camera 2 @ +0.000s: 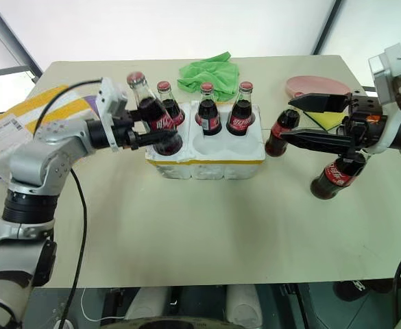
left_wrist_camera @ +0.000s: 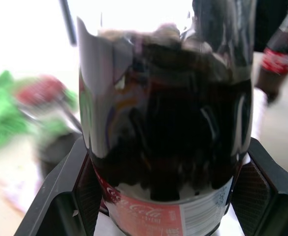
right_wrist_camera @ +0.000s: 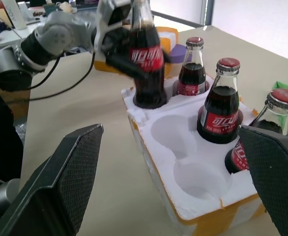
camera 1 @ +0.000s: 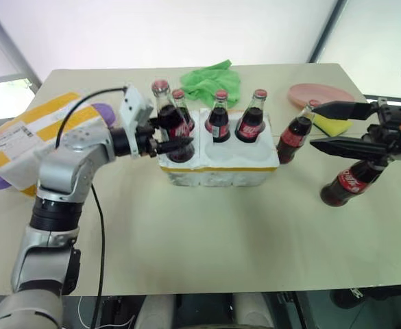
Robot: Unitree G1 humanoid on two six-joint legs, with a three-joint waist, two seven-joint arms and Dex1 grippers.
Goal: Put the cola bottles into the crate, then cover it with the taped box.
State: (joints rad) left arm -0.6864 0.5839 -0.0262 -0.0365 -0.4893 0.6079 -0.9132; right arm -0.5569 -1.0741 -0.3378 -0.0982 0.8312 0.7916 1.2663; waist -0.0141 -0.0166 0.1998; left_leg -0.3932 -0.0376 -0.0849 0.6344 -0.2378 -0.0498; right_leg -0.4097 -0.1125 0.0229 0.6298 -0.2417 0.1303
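From the head camera you see the low white foam crate with a yellow tape band (camera 1: 217,163) at the middle of the pale table (camera 1: 207,240). Three small glass cola bottles with red caps stand in its far row of holes (camera 1: 219,118), and your left gripper (camera 1: 176,140) is clamped on a fourth bottle (camera 1: 169,120) whose base is still above the near-left hole. The other two near holes are vacant. A fifth bottle (camera 1: 296,131) stands on the table just beside the crate's right end, and a sixth (camera 1: 351,179) stands further right, below your right gripper (camera 1: 320,125), whose black fingers are spread wide and hold nothing. The large white foam box with wide yellow tape bands and a shipping label (camera 1: 32,133) lies at the far left, a crumpled green cloth (camera 1: 214,81) behind the crate, and a pink plate (camera 1: 320,94) at the far right

In the left wrist view both fingers (left_wrist_camera: 60,196) press the held bottle's sides

In the right wrist view you look between parted fingers (right_wrist_camera: 60,182) at the crate with the left gripper's bottle held over its hole
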